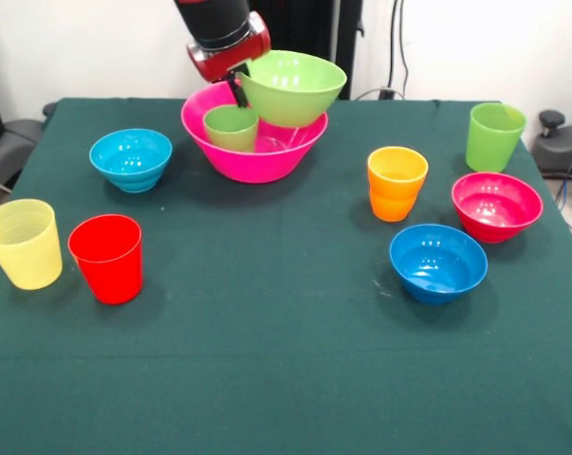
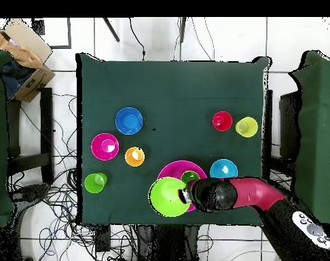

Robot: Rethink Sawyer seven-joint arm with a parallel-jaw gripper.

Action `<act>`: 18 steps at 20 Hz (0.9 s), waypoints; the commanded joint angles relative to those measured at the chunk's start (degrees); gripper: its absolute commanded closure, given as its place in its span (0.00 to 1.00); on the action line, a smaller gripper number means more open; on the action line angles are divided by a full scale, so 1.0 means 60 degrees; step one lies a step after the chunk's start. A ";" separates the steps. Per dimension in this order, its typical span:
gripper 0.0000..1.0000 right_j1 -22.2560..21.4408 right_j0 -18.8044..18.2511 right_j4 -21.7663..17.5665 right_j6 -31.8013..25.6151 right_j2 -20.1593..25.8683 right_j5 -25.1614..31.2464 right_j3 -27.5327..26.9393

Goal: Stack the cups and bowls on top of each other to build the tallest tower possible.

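Note:
My gripper is shut on the rim of the lime green bowl, which hangs tilted just above the large pink bowl. A small green cup stands upright inside the pink bowl, beside and below the held bowl. From overhead the lime green bowl overlaps the pink bowl's edge, with the gripper at its rim and the small green cup close by. The red cup and pale yellow cup stand together at the front left.
A light blue bowl sits left of the pink bowl. On the right are an orange cup, a taller lime green cup, a magenta bowl and a darker blue bowl.

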 commanded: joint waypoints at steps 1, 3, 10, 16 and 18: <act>1.00 0.0528 -0.0471 -0.0684 -0.3009 0.1167 0.0850 -0.0972; 1.00 0.0463 -0.0567 -0.0651 -0.3110 0.1322 0.1065 -0.0962; 1.00 0.0328 -0.0529 -0.0839 -0.2794 0.1587 0.1265 -0.0875; 1.00 0.0397 -0.0581 -0.1010 -0.2689 0.1688 0.1227 -0.0870; 1.00 0.0464 -0.0585 -0.1043 -0.2521 0.1723 0.1112 -0.0880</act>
